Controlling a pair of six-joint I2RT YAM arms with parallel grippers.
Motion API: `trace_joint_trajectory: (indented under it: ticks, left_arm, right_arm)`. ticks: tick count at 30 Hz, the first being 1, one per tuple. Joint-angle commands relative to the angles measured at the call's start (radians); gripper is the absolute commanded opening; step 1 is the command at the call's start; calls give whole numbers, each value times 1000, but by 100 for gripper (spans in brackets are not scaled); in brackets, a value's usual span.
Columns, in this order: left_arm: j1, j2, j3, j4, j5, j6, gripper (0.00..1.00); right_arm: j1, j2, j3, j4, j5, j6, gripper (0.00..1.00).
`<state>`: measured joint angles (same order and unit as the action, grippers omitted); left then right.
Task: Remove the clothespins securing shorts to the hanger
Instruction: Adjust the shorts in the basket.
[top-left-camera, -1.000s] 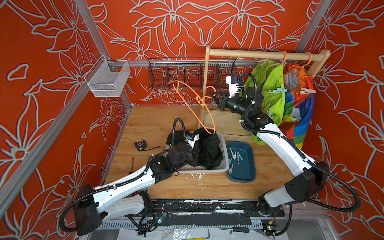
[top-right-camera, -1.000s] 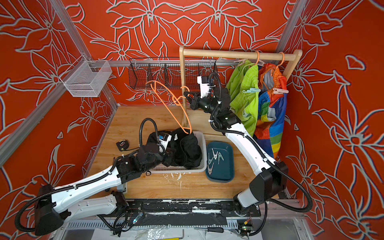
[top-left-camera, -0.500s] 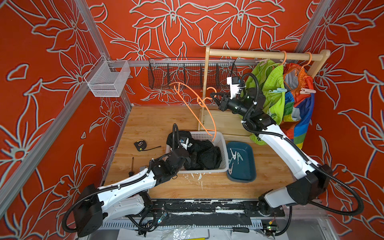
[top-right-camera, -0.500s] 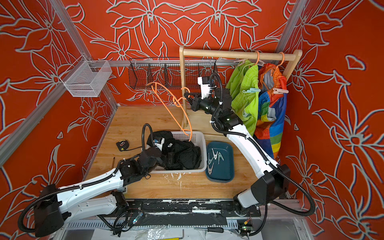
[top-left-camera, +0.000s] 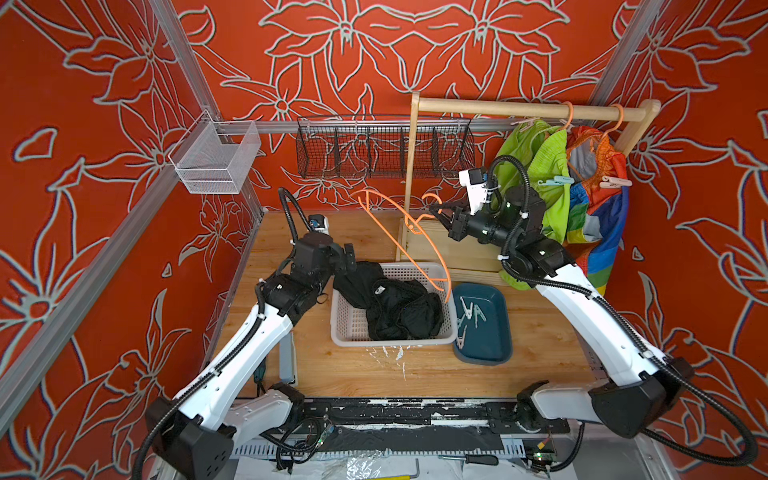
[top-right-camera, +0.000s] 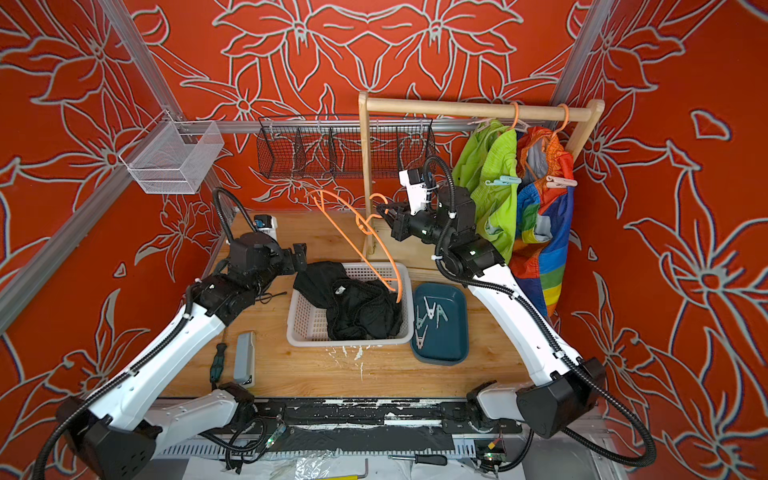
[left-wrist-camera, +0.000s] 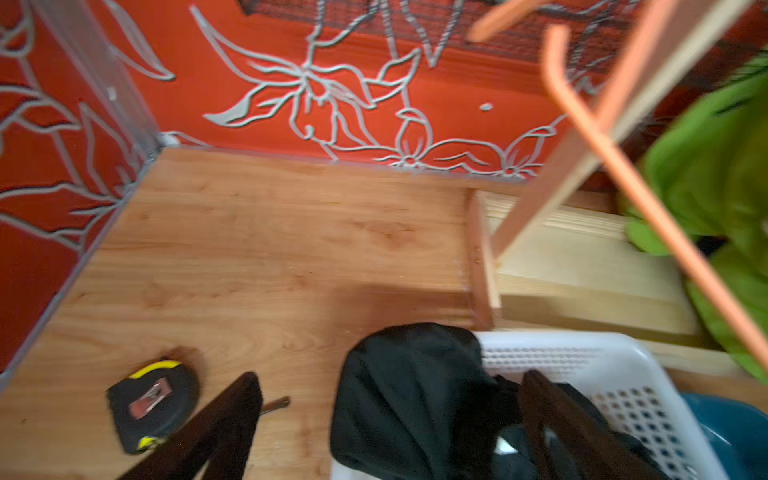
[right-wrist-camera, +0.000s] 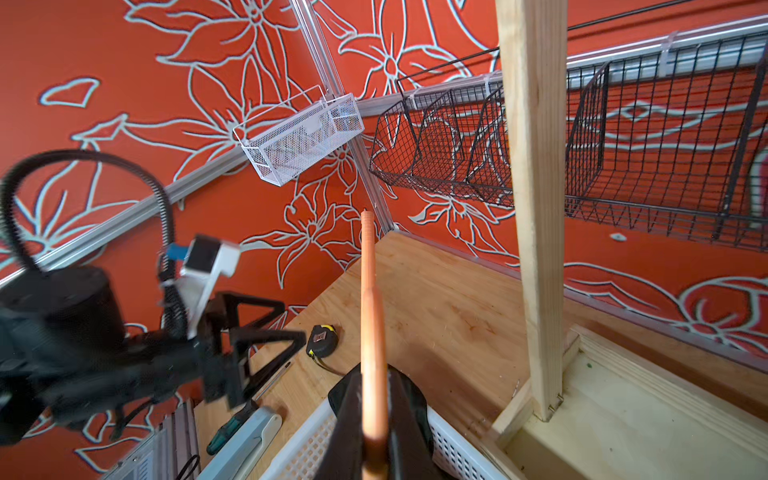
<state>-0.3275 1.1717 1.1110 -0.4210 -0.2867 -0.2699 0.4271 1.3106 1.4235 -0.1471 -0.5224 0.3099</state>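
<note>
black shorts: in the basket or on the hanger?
In the white basket: the black shorts lie crumpled there; the orange hanger in the right gripper is bare.

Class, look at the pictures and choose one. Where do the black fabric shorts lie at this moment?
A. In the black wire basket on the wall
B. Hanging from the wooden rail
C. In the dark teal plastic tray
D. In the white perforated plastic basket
D: in both top views the black fabric shorts lie crumpled inside the white perforated plastic basket, with one part draped over its far rim.
</note>
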Motion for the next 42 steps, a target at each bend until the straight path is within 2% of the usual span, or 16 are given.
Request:
trace_joint_trajectory:
  ticks: [1,6,8,12,18,23,30,36,38,39,41,42]
  left_arm:
    - [42,102,14,-146,75,8,97]
    - [45,220,85,-245,165,-21,100]
    - [22,232,86,-266,144,-34,99]
    - [-95,268,103,-312,30,-33,99]
    - [-203,359,120,-297,56,-114,97]
    - [-209,462,124,-285,72,-158,97]
    - [-209,545,110,-145,62,-170,97]
    - [-208,651,130,-64,79,-170,89]
    - [-205,683,134,-49,94,-172,82]
    - [-203,698,138,-48,105,-173,74]
    - [-200,720,155,-63,126,-178,41]
    - [-201,726,159,-69,132,-178,12]
  right_arm:
    - [6,-40,-16,-17,-28,-23,0]
    - [6,-54,-24,-39,-14,-36,0]
    - [6,-61,-29,-47,-6,-44,0]
    - [4,-74,-38,-49,2,-49,0]
    - [2,-85,-54,-35,9,-40,0]
    - [3,-97,-53,-45,3,-43,0]
    - [1,-109,-82,-24,-4,-40,0]
    - [1,-122,-105,-9,-11,-35,0]
    - [1,-128,-110,-6,-13,-32,0]
    - [1,-131,-112,-9,-13,-34,0]
    - [1,-137,-115,-10,-11,-35,0]
    - [1,-141,-116,-10,-12,-35,0]
